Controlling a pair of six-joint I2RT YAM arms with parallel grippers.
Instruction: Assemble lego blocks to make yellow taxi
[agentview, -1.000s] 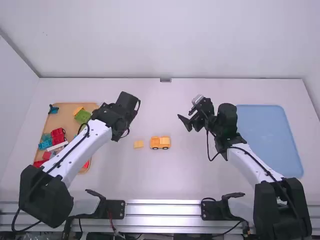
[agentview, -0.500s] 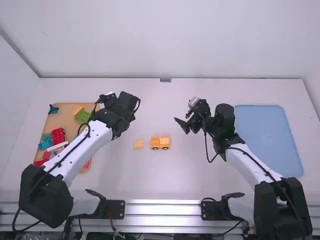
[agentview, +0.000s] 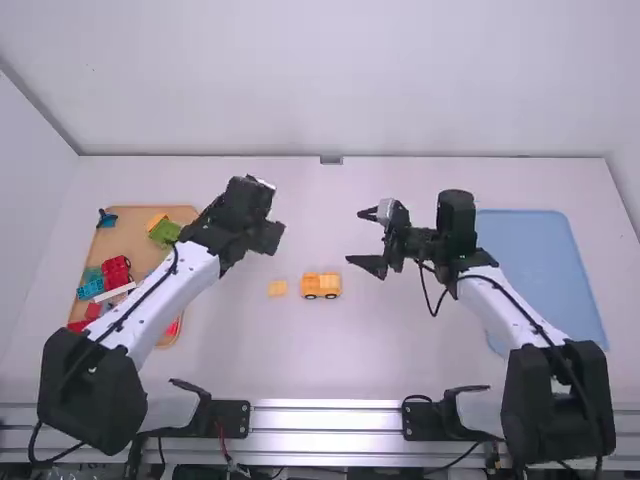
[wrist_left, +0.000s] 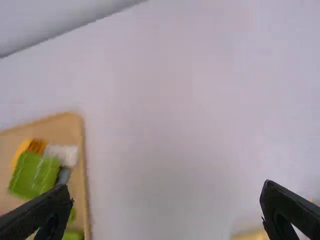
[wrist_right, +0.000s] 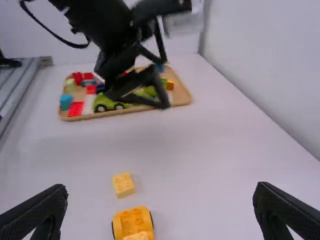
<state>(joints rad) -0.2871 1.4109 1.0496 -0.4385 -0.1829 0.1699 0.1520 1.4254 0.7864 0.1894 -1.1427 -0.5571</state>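
White table (agentview: 330, 365), pale walls (agentview: 330, 90): both EEs released

L gripper (agentview: 255, 205): we see its fingers spread wide in the L wrist view, bare tabletop btwn them. It's over the table, by the tan tray (agentview: 130, 233).

R gripper (agentview: 356, 237): also wide, fingers well apart, R of the wheeled block (agentview: 321, 284) and a bit farther fwd, clear of it.

Taxi parts: we've got the yellow-orange wheeled block on its wheels approx mid-table, btwn the arms. Small yellow block (agentview: 277, 288) sits just L of it w/ a gap, so the two aren't joined. Neither EE touches them.

Tan tray on L side holds mixed parts, incl. green block (agentview: 165, 232), red block (agentview: 116, 271), blue block (agentview: 90, 289) and a white piece (agentview: 117, 291). Blue tray (agentview: 535, 270) is on the R side, partly behind the R arm.
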